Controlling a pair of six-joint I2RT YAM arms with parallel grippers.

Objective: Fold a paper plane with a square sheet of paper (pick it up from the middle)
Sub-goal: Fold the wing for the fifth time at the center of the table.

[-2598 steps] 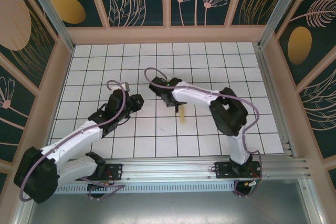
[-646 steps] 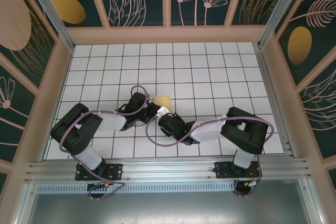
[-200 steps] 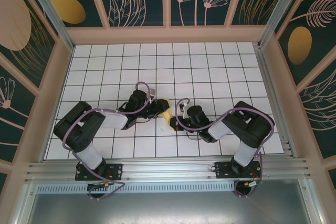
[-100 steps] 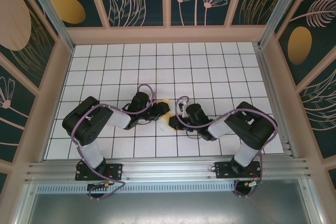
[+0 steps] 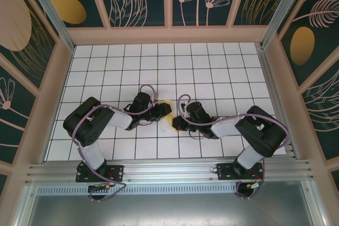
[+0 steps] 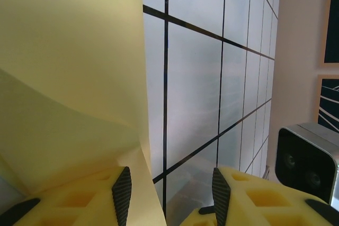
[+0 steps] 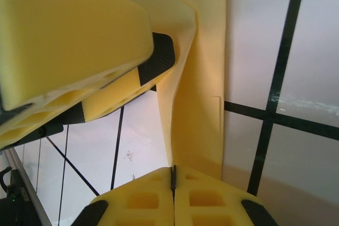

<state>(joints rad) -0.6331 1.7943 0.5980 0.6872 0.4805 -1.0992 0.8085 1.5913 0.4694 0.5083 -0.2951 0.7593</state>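
Since half a second ago the right arm has swung its elbow out toward the right rail and its wrist has eased a little closer to the left one; the left arm looks much as it did. The right jaws are clenched: in the right wrist view their foam pads (image 7: 212, 205) meet along a thin seam, with the lower edge of the square sheet of paper (image 7: 204, 78) pinched in that seam. The left jaws are released: their fingers (image 6: 249, 199) stand apart with bare desk (image 6: 196, 78) between them, and the sheet (image 6: 69, 78) drapes over the inner face of one finger, not squeezed.

From above, the sheet (image 5: 168, 109) is a small yellow sliver between the two wrists, near the middle of the tiled desk (image 5: 212, 67). It is lifted and bent along its length, not lying flat.

I take this for a mid-fold handover, one side held while the other is regripped to bring a flap across. The next move likely calls for the left jaws to close on the free side without tugging it out of the right pinch. The crease can then be laid down against the desk.

Much is hard to read. The wrists cover most of the sheet from above, and both wrist views cut it off at the frame. I cannot tell how many folds it carries or whether a nose point is formed. A grey camera housing (image 6: 307, 157) sits at the corner of the left wrist view.
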